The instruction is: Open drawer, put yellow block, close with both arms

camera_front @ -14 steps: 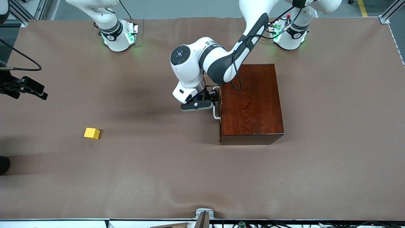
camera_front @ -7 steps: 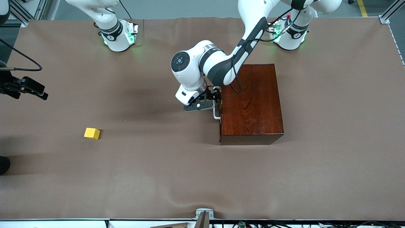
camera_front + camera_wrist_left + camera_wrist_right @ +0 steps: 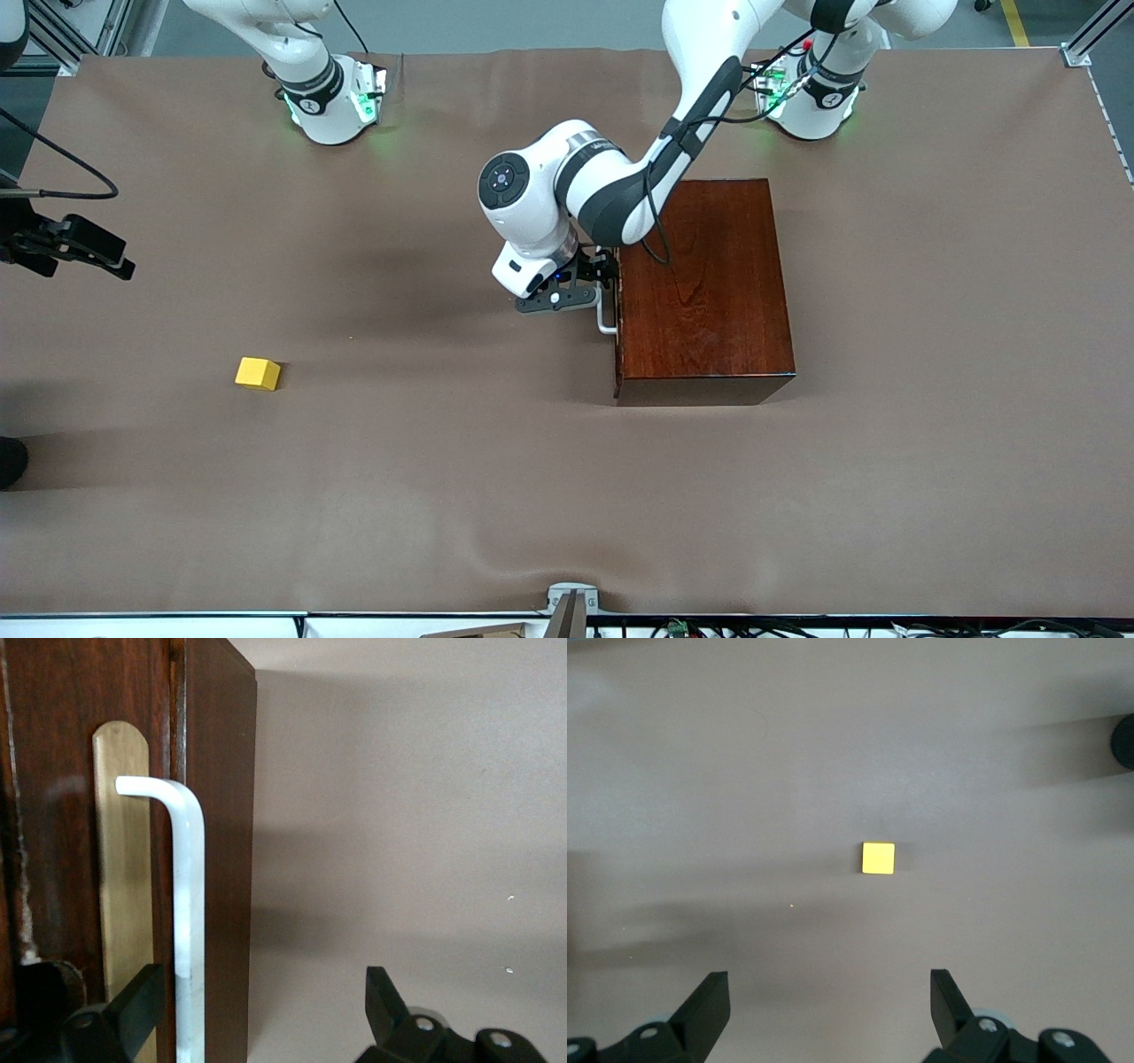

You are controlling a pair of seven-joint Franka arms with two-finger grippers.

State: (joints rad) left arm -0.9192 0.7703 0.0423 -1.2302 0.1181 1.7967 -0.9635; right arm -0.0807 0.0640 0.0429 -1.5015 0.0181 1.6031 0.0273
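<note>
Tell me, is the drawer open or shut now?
Shut: the drawer front sits flush with the wooden box, no tray showing.

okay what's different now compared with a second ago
The left gripper has edged closer to the drawer's white handle, and its open fingers now straddle the bar without clamping it. The drawer is shut as before in the wooden box. The yellow block hasn't moved, and the right gripper waits open above it.
</note>
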